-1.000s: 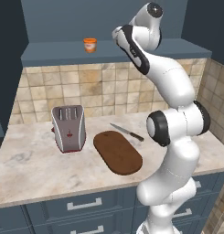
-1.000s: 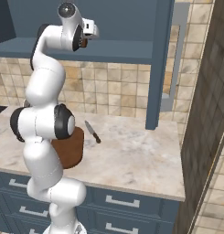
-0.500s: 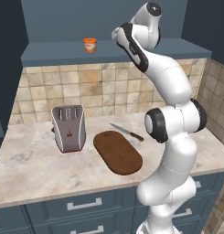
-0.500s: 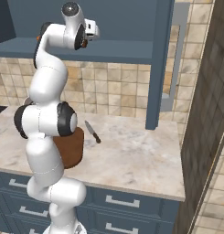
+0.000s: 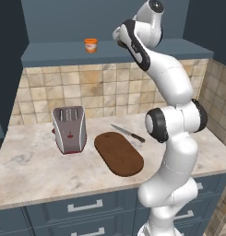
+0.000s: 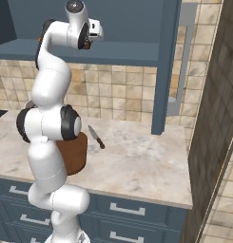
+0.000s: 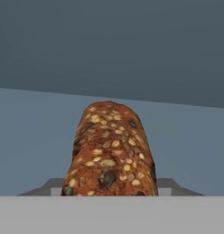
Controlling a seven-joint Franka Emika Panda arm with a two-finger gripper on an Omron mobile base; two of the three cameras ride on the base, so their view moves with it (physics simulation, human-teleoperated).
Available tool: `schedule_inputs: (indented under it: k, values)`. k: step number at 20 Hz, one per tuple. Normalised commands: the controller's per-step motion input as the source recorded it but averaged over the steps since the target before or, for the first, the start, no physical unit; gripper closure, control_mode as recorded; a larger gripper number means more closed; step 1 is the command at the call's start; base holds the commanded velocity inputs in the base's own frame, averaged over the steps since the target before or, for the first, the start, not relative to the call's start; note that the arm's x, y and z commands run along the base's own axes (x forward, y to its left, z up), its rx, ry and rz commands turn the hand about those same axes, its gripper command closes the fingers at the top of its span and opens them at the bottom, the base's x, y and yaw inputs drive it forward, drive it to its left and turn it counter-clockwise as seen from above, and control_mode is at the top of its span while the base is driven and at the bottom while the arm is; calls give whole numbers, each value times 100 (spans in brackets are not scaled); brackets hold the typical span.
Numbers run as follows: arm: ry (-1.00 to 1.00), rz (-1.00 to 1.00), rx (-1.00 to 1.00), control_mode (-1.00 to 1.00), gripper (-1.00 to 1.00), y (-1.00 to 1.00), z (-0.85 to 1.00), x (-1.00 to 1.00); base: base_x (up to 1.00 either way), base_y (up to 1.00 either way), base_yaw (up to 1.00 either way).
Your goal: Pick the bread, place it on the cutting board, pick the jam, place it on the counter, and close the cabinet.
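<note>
One seeded dark brown bread loaf (image 7: 111, 151), lying on the blue-grey cabinet shelf (image 7: 31, 137), close before the hand. Jaws: closed on its near end, judging by how the loaf sits between them. Step in hand: lift the bread out. Advice: raise it just clear of the shelf, draw straight back past the open cabinet door (image 6: 164, 66), then descend to the dark oval wooden cutting board (image 5: 119, 153) on the beige marbled surface (image 5: 36, 170). Small orange jam jar (image 5: 91, 45): on the same shelf, well apart; steer clear.
</note>
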Motion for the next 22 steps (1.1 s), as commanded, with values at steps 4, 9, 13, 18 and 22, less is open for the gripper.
schedule_inputs:
  k: [4,9,13,18,22]
  values:
    - [0,0,0,-100,100,0,0,0,0,0,0]
    - [-1,0,0,-100,100,0,4,-16,0,0,0]
    - [0,0,0,-100,100,0,11,-19,0,0,0]
    - [0,0,0,-100,100,0,19,-27,0,0,0]
    - [0,0,0,-100,100,0,14,-38,0,0,0]
